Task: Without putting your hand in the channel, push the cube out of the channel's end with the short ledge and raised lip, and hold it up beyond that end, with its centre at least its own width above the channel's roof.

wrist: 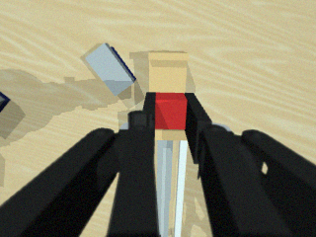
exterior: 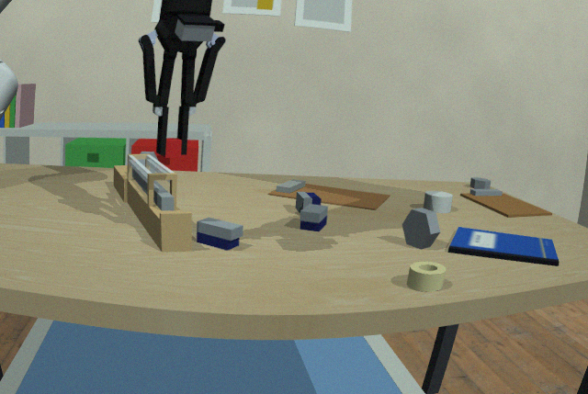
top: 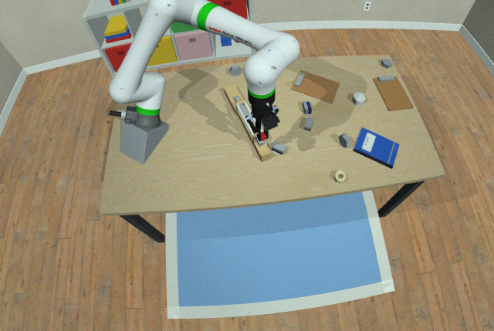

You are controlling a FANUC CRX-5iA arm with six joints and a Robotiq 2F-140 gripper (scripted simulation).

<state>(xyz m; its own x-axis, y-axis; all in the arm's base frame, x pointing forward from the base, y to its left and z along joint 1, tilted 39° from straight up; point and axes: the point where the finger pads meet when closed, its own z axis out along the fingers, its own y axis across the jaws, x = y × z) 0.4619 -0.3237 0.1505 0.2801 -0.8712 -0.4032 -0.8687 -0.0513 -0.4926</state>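
Note:
My gripper (wrist: 169,108) is shut on the red cube (wrist: 171,111) and holds it in the air above the wooden channel (exterior: 149,199), over the end with the ledge and lip (wrist: 169,74). In the top view the cube (top: 262,136) shows as a small red spot between the black fingers (top: 262,133). In the exterior view the fingertips (exterior: 171,145) hang well above the channel's roof, and the cube there is hard to tell from a red bin behind it. A grey block (exterior: 164,199) sits inside the channel near its front end.
A grey and blue block (exterior: 219,232) lies right beside the channel's ledge end, and it also shows in the wrist view (wrist: 110,69). Further right are more small blocks (exterior: 313,216), a grey hexagonal piece (exterior: 420,227), a blue notebook (exterior: 503,244), a tape roll (exterior: 425,275) and two brown boards (exterior: 332,196).

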